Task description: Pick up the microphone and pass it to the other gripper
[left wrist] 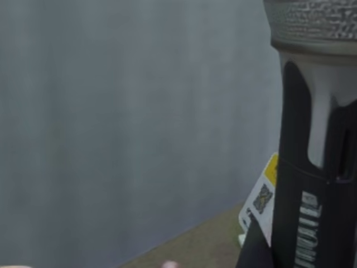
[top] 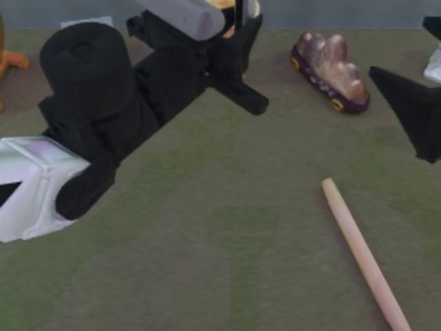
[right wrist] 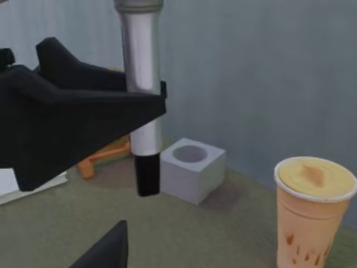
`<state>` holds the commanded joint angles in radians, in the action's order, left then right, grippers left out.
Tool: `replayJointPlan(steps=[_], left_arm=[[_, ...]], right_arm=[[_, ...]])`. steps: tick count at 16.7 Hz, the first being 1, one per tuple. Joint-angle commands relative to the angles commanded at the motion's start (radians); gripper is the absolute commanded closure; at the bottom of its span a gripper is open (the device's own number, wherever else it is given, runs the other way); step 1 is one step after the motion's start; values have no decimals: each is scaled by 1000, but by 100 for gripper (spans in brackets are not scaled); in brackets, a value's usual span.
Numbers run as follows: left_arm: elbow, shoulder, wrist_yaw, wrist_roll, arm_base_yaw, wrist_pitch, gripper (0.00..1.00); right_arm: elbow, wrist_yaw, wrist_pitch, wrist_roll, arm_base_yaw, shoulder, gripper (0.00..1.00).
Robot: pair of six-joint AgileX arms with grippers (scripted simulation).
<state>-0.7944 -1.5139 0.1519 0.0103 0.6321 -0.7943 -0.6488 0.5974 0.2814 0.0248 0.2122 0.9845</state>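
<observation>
I'm holding the slim silver-and-black microphone (right wrist: 140,106) upright above the bench's far edge, my left gripper's (right wrist: 146,109) fingers clamped on it; my right gripper (top: 411,117), fingers unreadable, is waiting by the right edge.

Toy car (top: 329,71): far side, right of centre
Rod (top: 363,254): nearer, right side
Right gripper (top: 412,114): right edge, beside car

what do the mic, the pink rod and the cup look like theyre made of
The mic looks like metal: a smooth silver barrel with a soft sheen, a matt black, perhaps plastic, tip, and a fine woven mesh head in the left wrist view. The left gripper is shut on it. The pink rod is pale and matt, maybe wood or plastic. The cup looks like opaque orange paper or plastic.
</observation>
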Motion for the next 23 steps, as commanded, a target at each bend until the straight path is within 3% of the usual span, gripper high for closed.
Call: replayJointPlan(steps=[3, 5, 7, 9, 15, 23], left_arm=[[0, 0, 0, 0, 0, 0, 100], [0, 0, 0, 0, 0, 0, 100], [0, 0, 0, 0, 0, 0, 100], [0, 0, 0, 0, 0, 0, 100], [0, 0, 0, 0, 0, 0, 100], [0, 0, 0, 0, 0, 0, 100]], right_arm=[[-131, 120, 58, 4, 43, 188, 0], [-201, 180, 90, 8, 64, 288, 0], [-249, 221, 113, 12, 79, 351, 0], [-267, 236, 122, 13, 85, 372, 0], [-277, 225, 123, 13, 92, 384, 0], [-494, 49, 158, 4, 269, 631, 0]])
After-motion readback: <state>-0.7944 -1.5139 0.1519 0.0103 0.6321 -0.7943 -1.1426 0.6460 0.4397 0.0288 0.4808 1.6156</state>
